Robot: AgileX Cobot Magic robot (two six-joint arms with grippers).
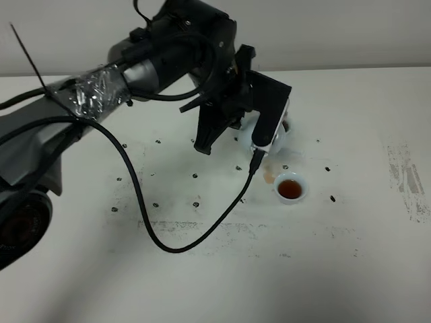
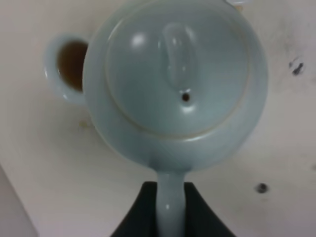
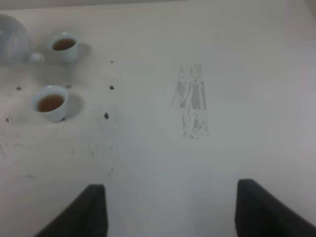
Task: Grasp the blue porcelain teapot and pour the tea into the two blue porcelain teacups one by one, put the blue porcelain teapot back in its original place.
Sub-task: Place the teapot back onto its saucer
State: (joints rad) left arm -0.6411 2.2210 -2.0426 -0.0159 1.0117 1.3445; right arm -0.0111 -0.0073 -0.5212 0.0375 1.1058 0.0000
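Note:
The blue porcelain teapot fills the left wrist view, lid and knob facing the camera. My left gripper is shut on its loop handle. In the high view the left gripper has reached across the middle and hides most of the teapot. One blue teacup holding brown tea stands just in front of it. The second teacup, also with tea, peeks out behind the pot. Both cups and the pot show in the right wrist view. My right gripper is open and empty, far from them.
A black cable hangs from the left arm and loops over the white table. A small brown spill lies by the near cup. Dark specks and a scuffed grey patch mark the tabletop.

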